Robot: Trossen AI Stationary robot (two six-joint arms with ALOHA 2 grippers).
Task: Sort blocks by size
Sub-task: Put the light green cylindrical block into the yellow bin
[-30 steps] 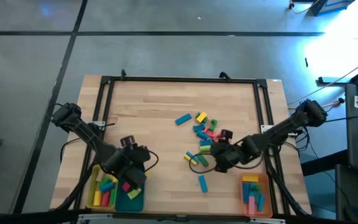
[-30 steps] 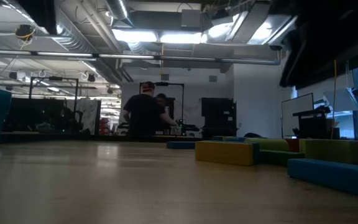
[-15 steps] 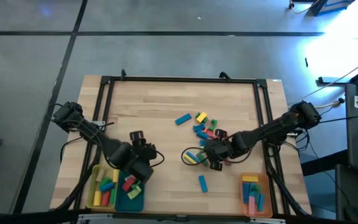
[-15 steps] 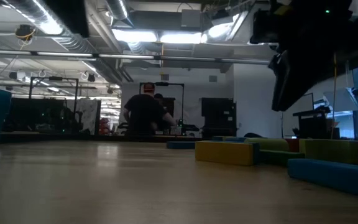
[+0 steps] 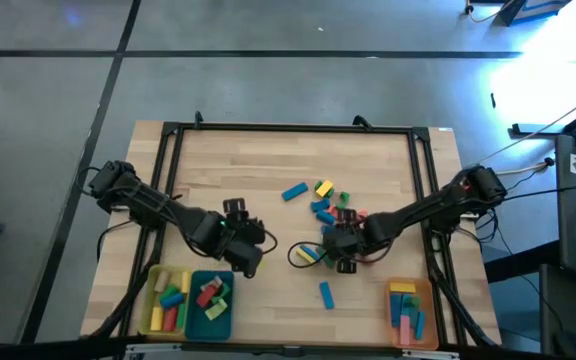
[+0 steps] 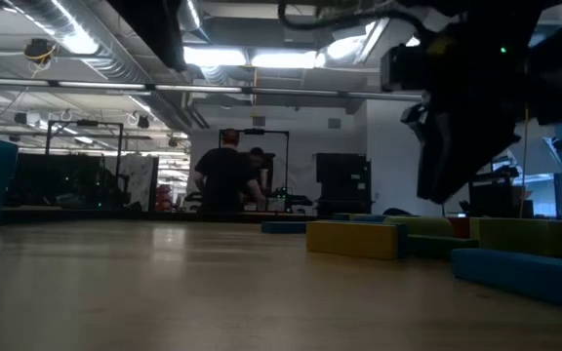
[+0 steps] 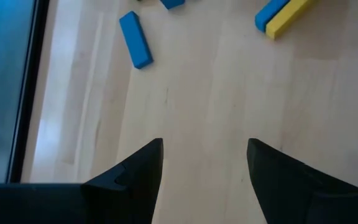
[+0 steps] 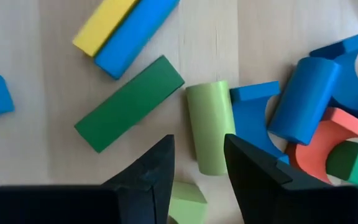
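Picking the next block from the pile

Blocks (image 5: 330, 215) heaped right of table centre, one blue bar (image 5: 325, 294) lying apart nearer the front, sorted ones already in the trays (image 5: 190, 303) at the front corners. Right gripper (image 5: 336, 249) above the pile's near-left edge, fingers (image 8: 151, 171) half spread astride a pale green cylinder (image 8: 208, 127); best lowered squarely to clear the green bar (image 8: 129, 103). Left gripper (image 5: 249, 252) half open, empty, over bare wood left of the pile.
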